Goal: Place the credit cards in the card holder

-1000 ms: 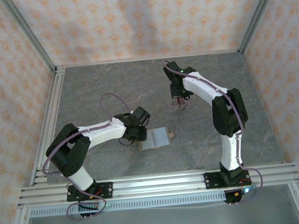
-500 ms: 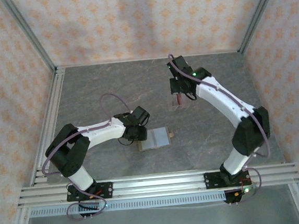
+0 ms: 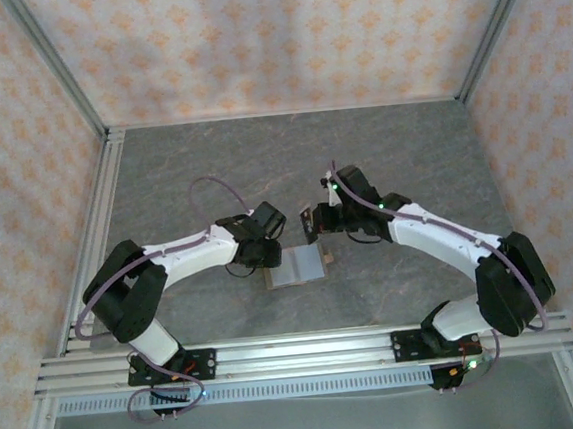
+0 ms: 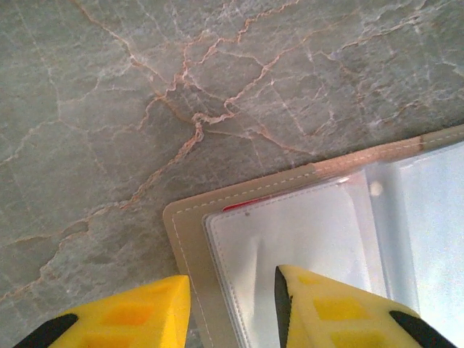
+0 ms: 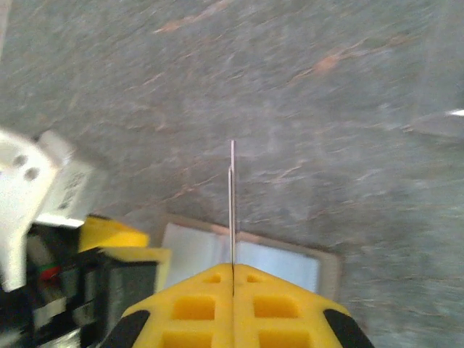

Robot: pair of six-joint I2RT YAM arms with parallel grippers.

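Observation:
The card holder [image 3: 306, 266] lies open on the table, tan outside with pale clear sleeves [image 4: 304, 239]. My left gripper [image 3: 259, 249] stands over its left edge, jaws apart. One finger [image 4: 326, 304] rests on the sleeve and the other [image 4: 138, 312] is beside the tan border. A red sliver [image 4: 246, 206] shows at the top of a sleeve. My right gripper [image 5: 233, 267] is shut on a credit card [image 5: 232, 181], seen edge-on and upright. It hangs just above the card holder's [image 5: 283, 262] far edge. From above, that gripper [image 3: 313, 224] sits right behind the wallet.
Aluminium rails [image 3: 299, 352] run along the near and left sides, and patterned walls close in the table. A clear plastic edge [image 5: 435, 119] glints at the right of the right wrist view. The left gripper's body [image 5: 109, 246] is close to the held card.
My right arm has swung from the back of the table down and leftward to the wallet, carrying the card. The left arm has stayed over the wallet's edge.

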